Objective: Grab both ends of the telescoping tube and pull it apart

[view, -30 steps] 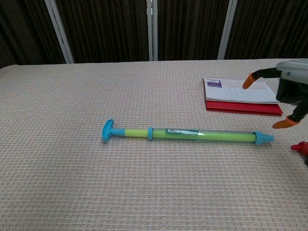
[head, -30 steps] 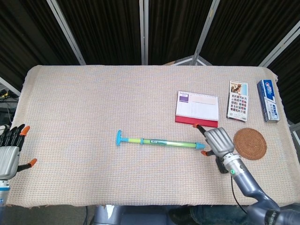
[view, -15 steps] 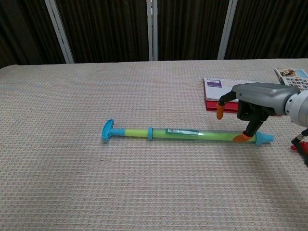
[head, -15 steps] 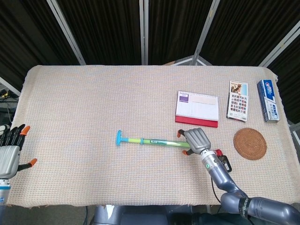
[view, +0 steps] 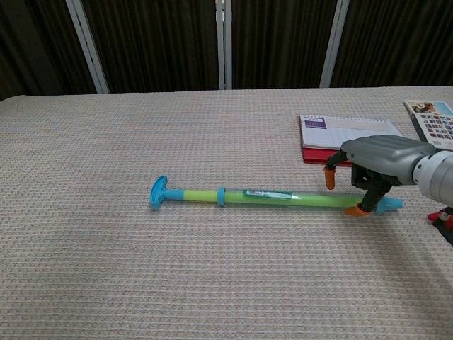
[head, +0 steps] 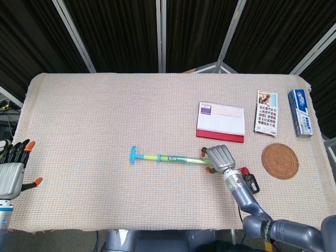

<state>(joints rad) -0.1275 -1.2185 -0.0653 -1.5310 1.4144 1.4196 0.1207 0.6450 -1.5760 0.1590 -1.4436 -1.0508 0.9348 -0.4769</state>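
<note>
Dark curtains back a woven-cloth table [head: 79,105]. At its centre lies the telescoping tube [view: 272,198]. The right hand [view: 375,159] arches over the tube's right end, fingers [view: 330,177] straddling it, not yet clamped. The left hand [head: 11,170] waits open, well apart; it must next reach the T-handle.

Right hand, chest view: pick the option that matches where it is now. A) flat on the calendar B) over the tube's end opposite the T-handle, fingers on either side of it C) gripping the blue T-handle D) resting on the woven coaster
B: the right hand arches over the telescoping tube near its far blue cap, one orange-tipped finger behind the tube and one in front, far from the T-handle.
</note>
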